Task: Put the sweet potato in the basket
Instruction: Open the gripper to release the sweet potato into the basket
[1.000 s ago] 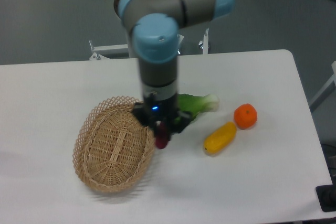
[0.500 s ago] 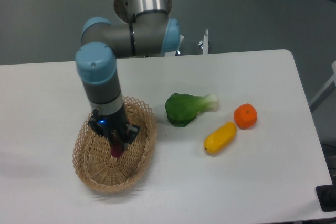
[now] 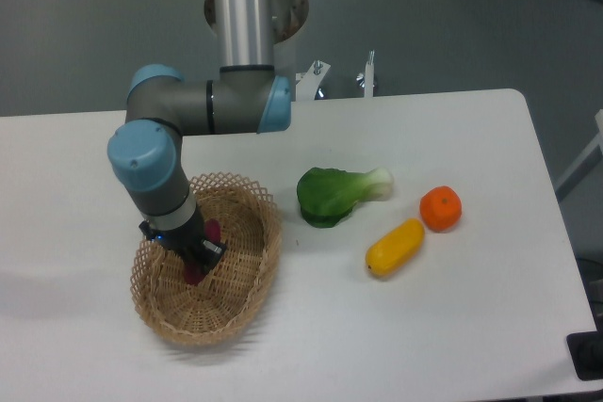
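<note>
Pincer (image 3: 196,265) angled into basket (image 3: 247,300), gripping sweet potato (image 3: 211,235).

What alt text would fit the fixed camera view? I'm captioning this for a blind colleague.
A robot arm reaches down into a wicker basket at the left of a white table, its gripper low inside with a magenta sweet potato partly visible at the jaws. To the right lie a green leafy vegetable, a yellow vegetable and an orange fruit.
</note>
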Available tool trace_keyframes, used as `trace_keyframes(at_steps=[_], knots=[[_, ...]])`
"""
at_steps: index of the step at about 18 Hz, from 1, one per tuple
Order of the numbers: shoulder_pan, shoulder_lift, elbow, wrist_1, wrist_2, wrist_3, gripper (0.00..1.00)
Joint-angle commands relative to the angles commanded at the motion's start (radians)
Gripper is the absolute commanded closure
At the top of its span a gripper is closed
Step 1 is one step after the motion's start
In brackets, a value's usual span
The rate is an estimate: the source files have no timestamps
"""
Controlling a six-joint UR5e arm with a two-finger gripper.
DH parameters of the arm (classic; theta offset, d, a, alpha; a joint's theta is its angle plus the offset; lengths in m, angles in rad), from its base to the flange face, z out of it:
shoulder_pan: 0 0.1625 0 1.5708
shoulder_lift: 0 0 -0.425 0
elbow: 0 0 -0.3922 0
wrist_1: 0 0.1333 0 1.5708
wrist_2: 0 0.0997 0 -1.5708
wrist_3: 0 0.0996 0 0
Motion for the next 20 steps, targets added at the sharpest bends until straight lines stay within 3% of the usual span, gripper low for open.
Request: trace_keyframes(at_steps=[3,5,6,7,8,14,20], knots=[[-0.002,0.003,-0.002,0.000,0.000,0.002,0.65],[0.000,0.005,0.000,0.002,0.002,0.002,0.56],[0.000,0.008,0.005,0.003,0.009,0.000,0.38],[0.000,0.011,0.005,0.014,0.024,0.002,0.10],[0.000,0.012,0.006,0.029,0.038,0.000,0.00],[0.017,0.063,0.063,0.044,0.032,-0.015,0.00],[0.110,0.100,0.142,0.046,0.028,-0.026,0.00]])
